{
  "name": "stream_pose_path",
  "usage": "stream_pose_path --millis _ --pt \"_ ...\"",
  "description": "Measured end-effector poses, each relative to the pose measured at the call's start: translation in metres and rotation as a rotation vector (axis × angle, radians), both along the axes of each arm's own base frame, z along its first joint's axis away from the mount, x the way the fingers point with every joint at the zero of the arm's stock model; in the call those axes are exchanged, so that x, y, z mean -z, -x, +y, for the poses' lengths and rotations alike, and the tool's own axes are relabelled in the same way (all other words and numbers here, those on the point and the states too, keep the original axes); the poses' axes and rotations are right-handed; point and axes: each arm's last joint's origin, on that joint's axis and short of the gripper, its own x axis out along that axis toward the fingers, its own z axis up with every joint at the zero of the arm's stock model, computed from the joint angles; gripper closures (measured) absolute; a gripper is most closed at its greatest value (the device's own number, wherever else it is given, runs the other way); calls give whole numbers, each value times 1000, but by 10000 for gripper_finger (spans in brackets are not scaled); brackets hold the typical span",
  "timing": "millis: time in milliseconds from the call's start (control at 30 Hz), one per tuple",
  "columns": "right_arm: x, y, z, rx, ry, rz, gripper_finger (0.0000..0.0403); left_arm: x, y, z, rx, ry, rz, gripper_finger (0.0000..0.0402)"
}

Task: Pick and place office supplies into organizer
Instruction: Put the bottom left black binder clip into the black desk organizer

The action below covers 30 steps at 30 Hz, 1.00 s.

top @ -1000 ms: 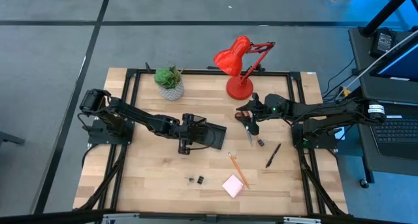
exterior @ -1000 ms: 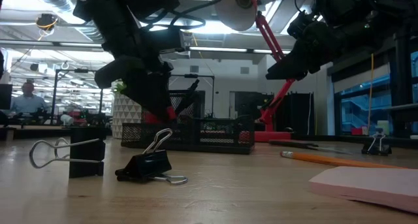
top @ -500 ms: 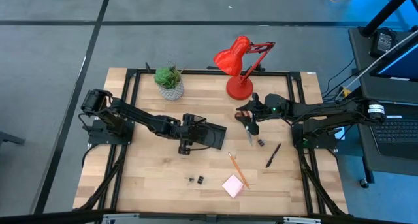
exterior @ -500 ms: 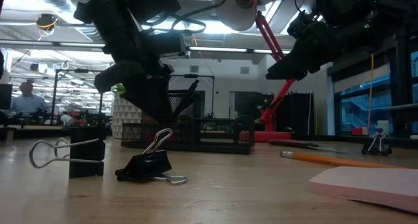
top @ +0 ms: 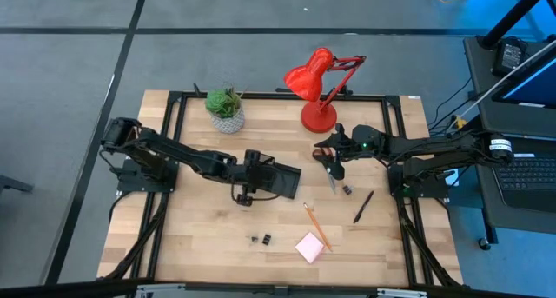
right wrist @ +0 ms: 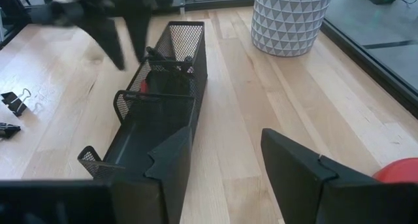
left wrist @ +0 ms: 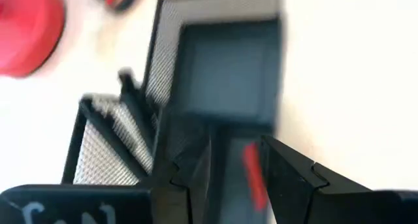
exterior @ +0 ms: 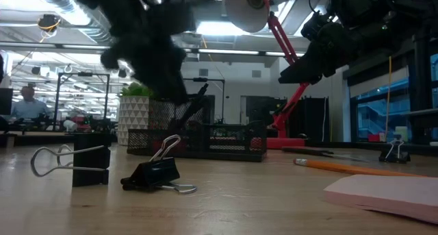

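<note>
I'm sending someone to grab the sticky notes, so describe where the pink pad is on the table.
Start at the red lamp at the table's far edge and come straight across to the near edge. The pink sticky-note pad lies there, beside the orange pencil; it is the only flat pink square.

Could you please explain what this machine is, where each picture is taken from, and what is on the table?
These are two dark robot arms at a wooden table. One picture looks straight down, one looks level across the tabletop, and two come from cameras on the wrists. The left gripper hovers over the black mesh organizer, fingers open and empty; something red lies in the organizer below it. The right gripper waits near the red lamp, also open. On the table lie a pencil, a pen, pink sticky notes, binder clips and a potted plant.
</note>
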Motion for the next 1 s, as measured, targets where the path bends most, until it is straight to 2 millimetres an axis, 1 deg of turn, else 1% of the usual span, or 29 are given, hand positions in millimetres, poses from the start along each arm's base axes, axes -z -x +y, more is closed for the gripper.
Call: stream_pose_path --millis 100,200,300,367,633,833,1000 --pt "0 0 0 0 0 0 214 -13 4 -9 114 158 -35 277" --pt "0 0 0 0 0 0 214 -19 6 -23 241 294 -45 277" --pt "0 0 0 0 -1 0 214 -20 7 -40 318 328 -66 277" --pt "0 0 0 0 -1 0 214 -17 7 -51 346 331 -60 277" --pt "1 0 1 8 -27 12 214 4 16 -94 241 366 15 277" --pt "3 1 1 9 -34 29 214 24 28 -125 194 318 57 277" --pt "3 1 1 19 -55 25 215 41 34 -140 131 253 64 277"
